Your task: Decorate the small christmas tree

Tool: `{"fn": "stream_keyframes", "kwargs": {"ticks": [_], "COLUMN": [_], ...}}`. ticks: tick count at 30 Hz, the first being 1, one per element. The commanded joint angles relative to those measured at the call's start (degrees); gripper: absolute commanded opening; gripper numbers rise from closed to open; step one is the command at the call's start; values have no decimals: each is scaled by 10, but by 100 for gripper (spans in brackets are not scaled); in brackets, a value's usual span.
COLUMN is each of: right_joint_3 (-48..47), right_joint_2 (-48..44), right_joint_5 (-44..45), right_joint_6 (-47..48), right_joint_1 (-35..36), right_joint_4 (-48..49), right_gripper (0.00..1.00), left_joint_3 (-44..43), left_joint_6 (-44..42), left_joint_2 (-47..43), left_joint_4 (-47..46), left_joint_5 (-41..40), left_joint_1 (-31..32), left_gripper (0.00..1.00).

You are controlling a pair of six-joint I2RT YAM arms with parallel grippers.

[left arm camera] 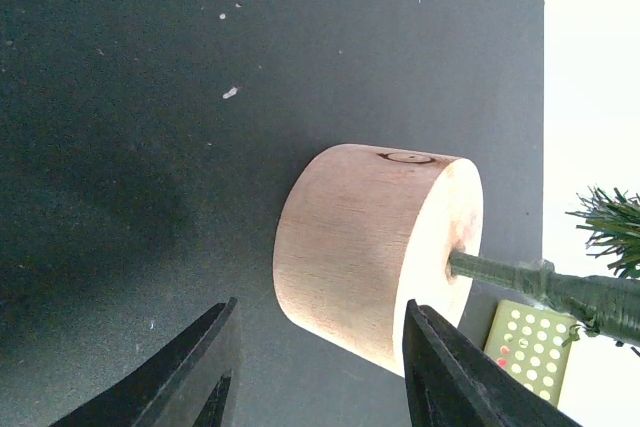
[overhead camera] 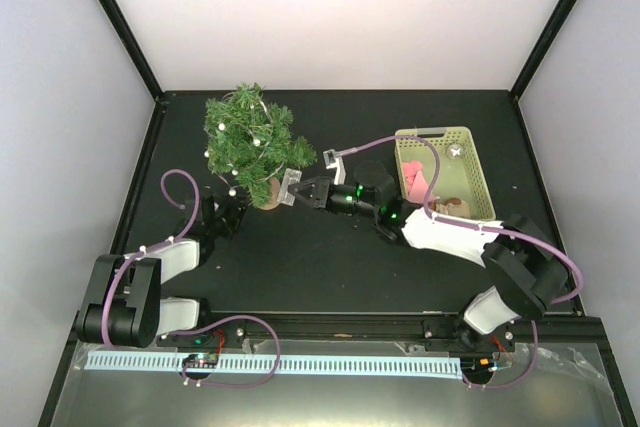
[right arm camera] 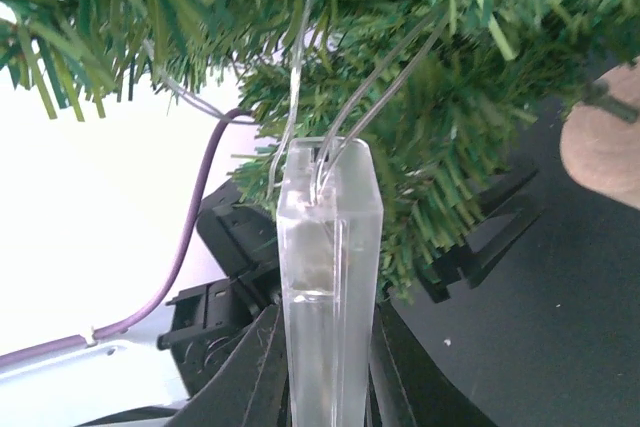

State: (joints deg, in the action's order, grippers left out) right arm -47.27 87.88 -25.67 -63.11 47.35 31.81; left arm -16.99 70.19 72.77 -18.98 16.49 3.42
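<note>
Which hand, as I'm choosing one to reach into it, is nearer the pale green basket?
Right. The right hand, shut on a clear plastic box beside the small christmas tree, is left of the basket. The left hand is farther left, on the tree's other side.

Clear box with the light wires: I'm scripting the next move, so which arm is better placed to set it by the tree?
Likely right. The right fingers clamp the clear box, whose wires run into the tree. The left fingers stand open by the wooden base, holding nothing.
</note>
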Motion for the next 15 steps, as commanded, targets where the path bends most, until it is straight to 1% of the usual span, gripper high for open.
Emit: {"fn": "stream_keyframes", "kwargs": {"ticks": [1,7,9,15], "right_joint_3": [-4,-5,-11,-17], "right_joint_2": [-18,-23,-17,23], "right_joint_5": [-7,0,7,15], "right_joint_6": [-30,-39,-47,-116], "right_joint_1": [16,33,42,65], "right_joint_4": [28,19,11,82], "right_gripper": [17,17,18,18], "left_joint_3": [0,0,-1,-1], "left_joint_6": [-10,-10,-9,-6], "left_joint_2": [3,3,21,30], "left_joint_4": [-23,-27,-30,-36], "left_joint_5": [-7,-7,-6,0], "left_joint_1": [-4,-3,-3,-4], "left_gripper": [46,46,46,45]}}
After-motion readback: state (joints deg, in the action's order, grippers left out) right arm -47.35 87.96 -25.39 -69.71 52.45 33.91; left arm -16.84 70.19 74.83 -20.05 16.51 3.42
